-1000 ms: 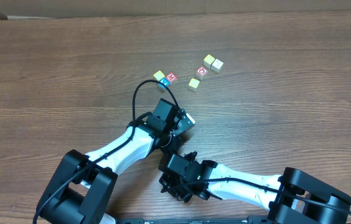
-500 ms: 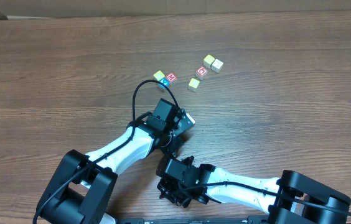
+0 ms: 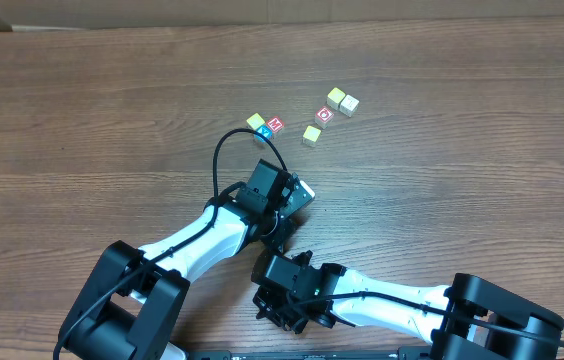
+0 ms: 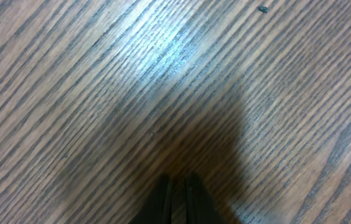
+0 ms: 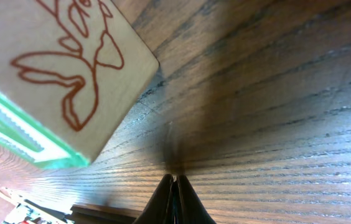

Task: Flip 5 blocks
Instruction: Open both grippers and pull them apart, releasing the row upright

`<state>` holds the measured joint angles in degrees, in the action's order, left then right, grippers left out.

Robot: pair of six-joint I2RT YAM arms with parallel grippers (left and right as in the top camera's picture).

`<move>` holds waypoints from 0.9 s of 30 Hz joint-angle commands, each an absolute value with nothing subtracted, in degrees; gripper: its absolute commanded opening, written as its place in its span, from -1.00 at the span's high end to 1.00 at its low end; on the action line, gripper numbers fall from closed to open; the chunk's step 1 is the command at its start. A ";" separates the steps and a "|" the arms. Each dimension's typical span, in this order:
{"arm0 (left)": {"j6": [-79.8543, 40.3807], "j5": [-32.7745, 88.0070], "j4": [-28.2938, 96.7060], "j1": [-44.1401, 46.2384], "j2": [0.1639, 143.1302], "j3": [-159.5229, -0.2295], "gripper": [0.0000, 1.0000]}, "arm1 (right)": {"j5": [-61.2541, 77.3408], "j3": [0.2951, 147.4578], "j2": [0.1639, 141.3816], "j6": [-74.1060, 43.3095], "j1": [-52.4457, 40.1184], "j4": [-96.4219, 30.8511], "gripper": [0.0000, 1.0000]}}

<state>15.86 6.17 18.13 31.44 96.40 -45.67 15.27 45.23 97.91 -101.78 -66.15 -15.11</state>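
Note:
Several small blocks lie in a loose group at the far middle of the table: a yellow one (image 3: 255,121), a blue one (image 3: 264,132), a red M (image 3: 275,124), a yellow-green one (image 3: 311,134), a red O (image 3: 325,114) and a yellow-cream pair (image 3: 342,101). Both arms are folded in near the front, well short of the group. My left gripper (image 4: 177,186) is shut over bare wood, holding nothing. My right gripper (image 5: 174,186) is shut and empty too. A large block face (image 5: 57,68) with a red line drawing and green border fills that view's upper left, apart from the fingertips.
The table's front edge (image 5: 101,211) shows just below the right fingertips. The left arm (image 3: 212,225) and right arm (image 3: 382,295) cross close together near the front middle. A black cable (image 3: 230,140) loops above the left wrist.
The right wrist has slid a little toward the front edge of the table. The left arm and the blocks have not moved.

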 commanded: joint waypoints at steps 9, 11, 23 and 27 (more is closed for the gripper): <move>9.98 -1.56 17.12 22.46 100.40 -43.72 0.91 | 15.75 46.02 98.45 -101.60 -66.37 -15.66 0.92; 9.67 -1.54 17.76 20.62 100.40 -44.64 0.92 | 15.77 46.02 98.43 -101.58 -66.37 -16.05 0.92; 6.52 -1.52 20.82 15.40 100.38 -49.01 0.92 | 15.11 46.02 98.43 -101.60 -67.16 -21.15 0.92; 6.17 -1.52 20.73 15.33 100.38 -49.04 0.92 | 13.93 46.02 98.43 -101.62 -66.50 -25.21 0.92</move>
